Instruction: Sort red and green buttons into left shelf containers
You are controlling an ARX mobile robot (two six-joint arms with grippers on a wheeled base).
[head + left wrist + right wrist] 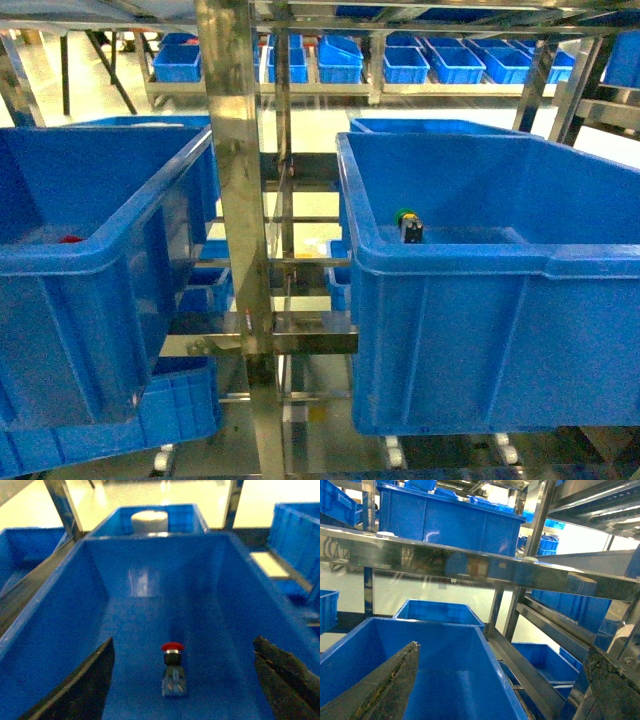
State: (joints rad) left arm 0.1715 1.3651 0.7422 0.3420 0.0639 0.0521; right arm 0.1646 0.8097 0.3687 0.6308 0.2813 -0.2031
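Two large deep blue bins stand side by side, the left bin (100, 260) and the right bin (480, 300). The red button (173, 670) lies on the floor of a bin (140, 580), cap pointing away; a red speck (70, 239) shows in the left bin. The green button (408, 225) rests at the near left corner of the right bin. My left gripper (183, 640) is open above the red button, with nothing between its fingers. My right gripper (502, 650) is open and empty over a bin's rim (490, 660). Neither gripper shows in the head view.
A steel shelf post (240, 200) stands between the two bins. Small blue bins (400, 62) line a far shelf. A white cylinder (149, 521) sits in the bin behind. Steel rails (470, 562) cross above and right of my right gripper.
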